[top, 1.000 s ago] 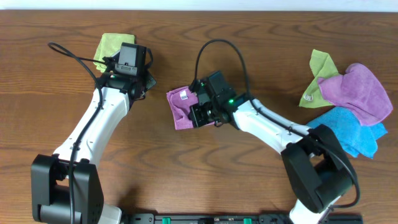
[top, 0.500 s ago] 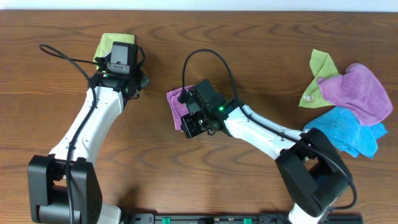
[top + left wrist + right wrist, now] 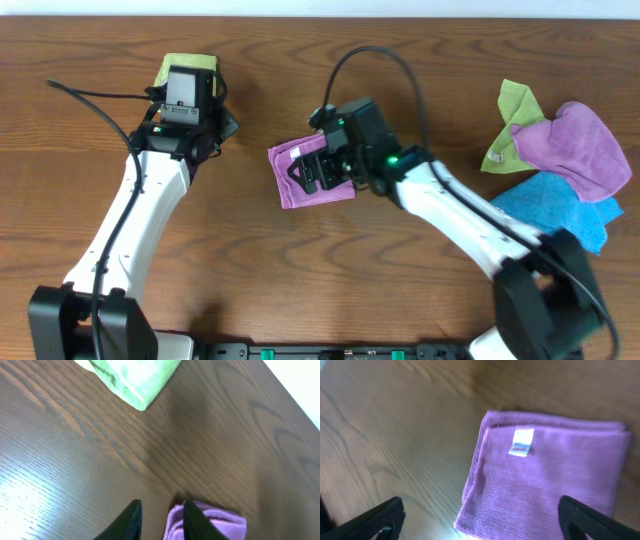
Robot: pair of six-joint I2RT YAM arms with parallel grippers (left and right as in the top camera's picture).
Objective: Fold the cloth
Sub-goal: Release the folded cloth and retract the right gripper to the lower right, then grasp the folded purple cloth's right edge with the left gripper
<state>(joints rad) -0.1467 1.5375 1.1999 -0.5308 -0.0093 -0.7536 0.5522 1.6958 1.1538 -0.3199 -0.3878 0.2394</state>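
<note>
1. Two fingers point(image 3: 375, 520) of the right gripper point(image 3: 480, 505) are spread wide with nothing between them. The gripper hangs over the cloth point(image 3: 545, 480).
2. That cloth lies flat on the wooden table point(image 3: 250, 280), folded into a rough rectangle with stacked layers showing at its edge. Its white tag point(image 3: 521, 442) faces up. In the overhead view it sits near the middle of the table, partly under the right gripper.
3. Left gripper point(image 3: 161, 506): fingers slightly parted and empty, over bare wood. The cloth's corner peeks in beside one finger.
4. Folded lime-green cloth point(image 3: 135, 377) lies beyond the left gripper at the far left of the table, well apart from the cloth.
5. Far right is an overlapping heap: another lime-green cloth point(image 3: 508, 120), a second purple cloth point(image 3: 575, 145) and a bright blue cloth point(image 3: 565, 215).
</note>
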